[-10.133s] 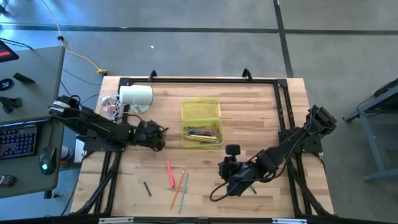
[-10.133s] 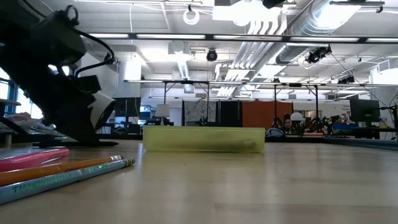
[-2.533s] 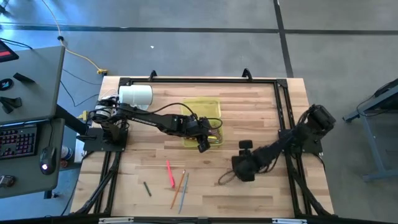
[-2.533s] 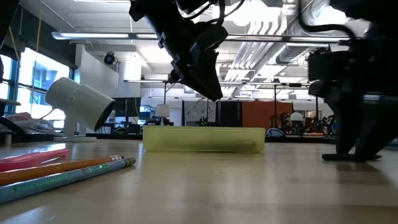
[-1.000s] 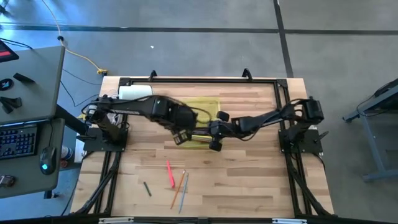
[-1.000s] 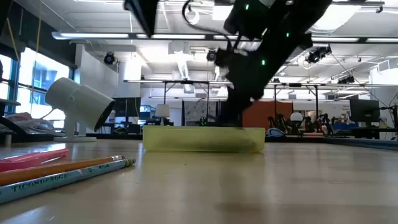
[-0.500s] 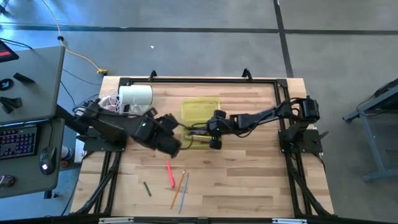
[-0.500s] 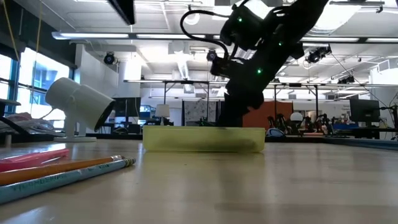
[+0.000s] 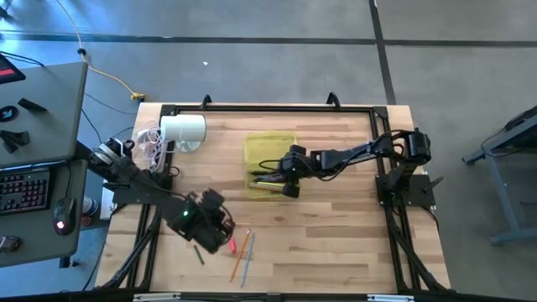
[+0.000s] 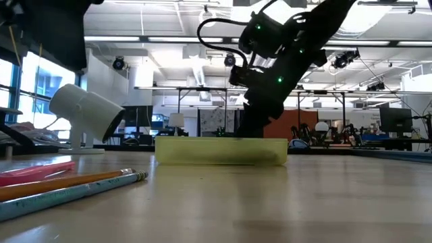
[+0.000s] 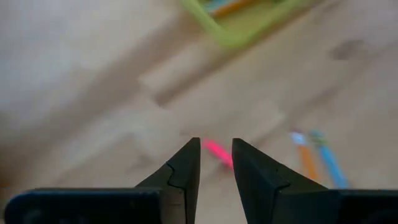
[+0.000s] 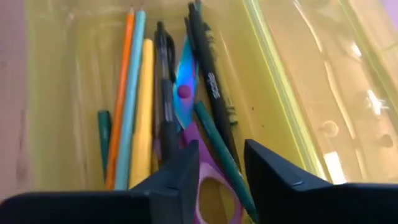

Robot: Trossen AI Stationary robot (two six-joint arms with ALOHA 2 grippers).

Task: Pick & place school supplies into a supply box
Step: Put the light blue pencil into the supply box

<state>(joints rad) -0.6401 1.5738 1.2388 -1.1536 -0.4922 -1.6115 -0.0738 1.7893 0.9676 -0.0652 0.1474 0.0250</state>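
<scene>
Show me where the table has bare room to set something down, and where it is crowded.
Bare wood lies right of the supply box out to the table's right rail, and along the near edge right of the loose pencils. Crowded: the box under the right pincer, and the pencils beside the left pincer.

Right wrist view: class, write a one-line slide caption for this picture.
Open right gripper hanging over purple-handled scissors, pens and pencils lying inside the yellow-green supply box.
</scene>
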